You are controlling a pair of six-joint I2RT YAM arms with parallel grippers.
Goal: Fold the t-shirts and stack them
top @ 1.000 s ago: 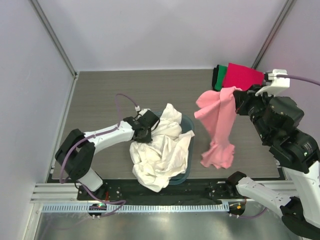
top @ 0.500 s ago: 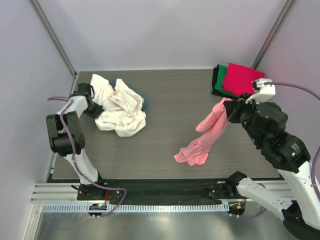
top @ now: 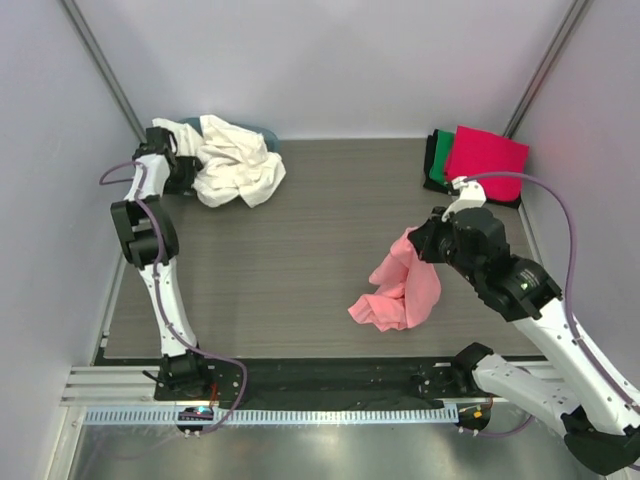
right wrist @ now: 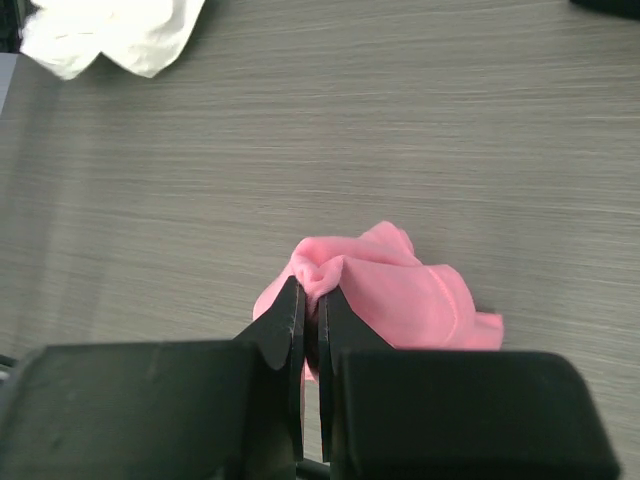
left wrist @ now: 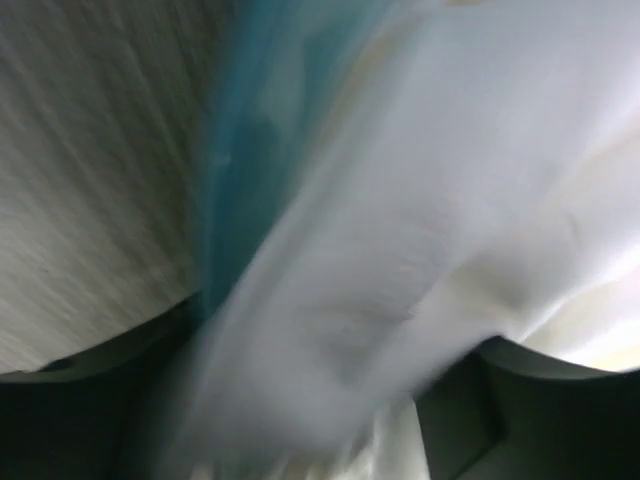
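The worktop [top: 320,200] is carrying all but part of the pink shirt. The cream shirts [top: 235,165] are lying heaped over a teal tub [left wrist: 235,180] in the far left corner, with the left jaws sitting against them; they are open. The pink shirt [top: 405,290] is drooping crumpled onto the worktop at the near right, the right jaws pinching its top fold. A folded red shirt [top: 485,160] is resting on a green shirt [top: 440,160] in the far right corner.

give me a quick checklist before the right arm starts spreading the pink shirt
1. Right tool shut on the pink shirt: ok.
2. Pink shirt lying flat: not ok, it is bunched, with its lower part on the table.
3. Cream shirts away from it, at the far left corner: ok.
4. Left tool free of the cream shirts: not ok, it is right against them.
5. Magenta shirt folded at the far right corner: ok.
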